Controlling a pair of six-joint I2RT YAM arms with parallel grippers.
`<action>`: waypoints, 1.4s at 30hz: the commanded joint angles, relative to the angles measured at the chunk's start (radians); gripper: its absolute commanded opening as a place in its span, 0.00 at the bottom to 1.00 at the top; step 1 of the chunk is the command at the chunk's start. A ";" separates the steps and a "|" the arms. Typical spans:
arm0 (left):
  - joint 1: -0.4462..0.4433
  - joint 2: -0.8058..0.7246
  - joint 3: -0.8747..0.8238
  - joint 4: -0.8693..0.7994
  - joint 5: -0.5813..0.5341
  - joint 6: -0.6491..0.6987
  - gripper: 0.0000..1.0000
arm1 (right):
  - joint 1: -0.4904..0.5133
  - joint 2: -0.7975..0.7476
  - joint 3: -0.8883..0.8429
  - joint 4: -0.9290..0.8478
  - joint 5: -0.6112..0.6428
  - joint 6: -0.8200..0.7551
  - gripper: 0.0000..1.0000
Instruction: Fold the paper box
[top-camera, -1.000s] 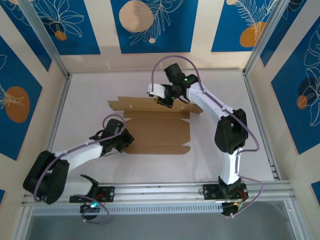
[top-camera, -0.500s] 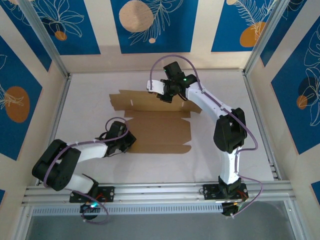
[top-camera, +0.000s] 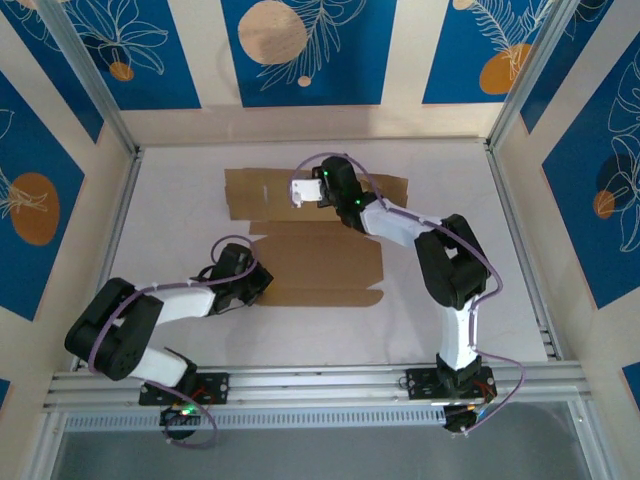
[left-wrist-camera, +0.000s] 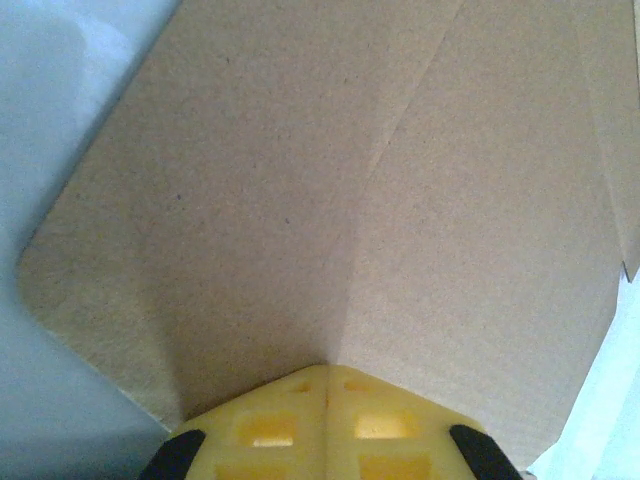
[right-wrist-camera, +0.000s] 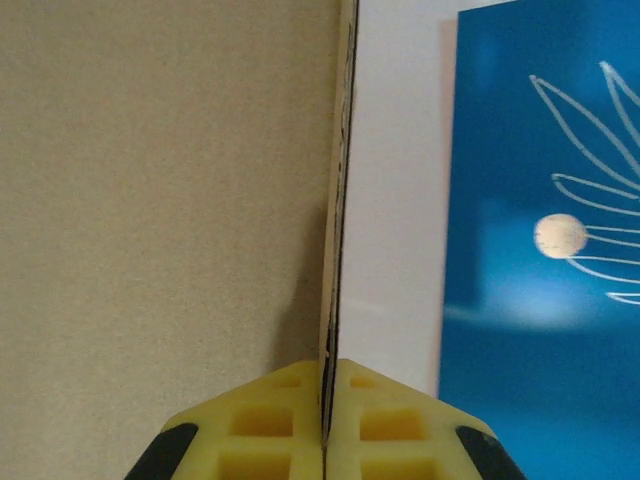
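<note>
The paper box (top-camera: 320, 265) lies as a brown die-cut sheet in the middle of the white table, with its back panel (top-camera: 260, 190) spread toward the far wall. My right gripper (top-camera: 305, 200) is at that back panel. In the right wrist view its yellow fingers (right-wrist-camera: 290, 400) are shut on the thin edge of the paper box (right-wrist-camera: 160, 200), seen edge-on at the right gripper (right-wrist-camera: 327, 362). My left gripper (top-camera: 262, 283) sits at the sheet's left edge. In the left wrist view the left gripper (left-wrist-camera: 327, 368) is shut, its tip against a crease in the paper box (left-wrist-camera: 300, 180).
Blue patterned walls (top-camera: 300, 50) and metal frame posts (top-camera: 120, 140) enclose the table on three sides. An aluminium rail (top-camera: 320, 385) with both arm bases runs along the near edge. Bare white table (top-camera: 170, 230) lies left of the sheet and more (top-camera: 450, 190) to its right.
The right gripper moved toward the far wall with the back panel, which now spreads wider toward the far wall. The left arm's elbow swung in early on; its gripper stayed at the left edge.
</note>
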 joint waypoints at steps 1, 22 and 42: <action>-0.009 0.023 -0.050 -0.148 0.003 0.002 0.00 | 0.048 0.094 -0.132 0.197 0.073 -0.203 0.00; 0.108 -0.355 0.257 -0.420 -0.064 0.122 0.37 | 0.168 0.118 -0.253 0.718 0.222 -0.337 0.00; 0.227 0.069 0.314 0.362 0.123 -0.178 0.45 | 0.250 0.032 -0.369 0.889 0.234 -0.422 0.00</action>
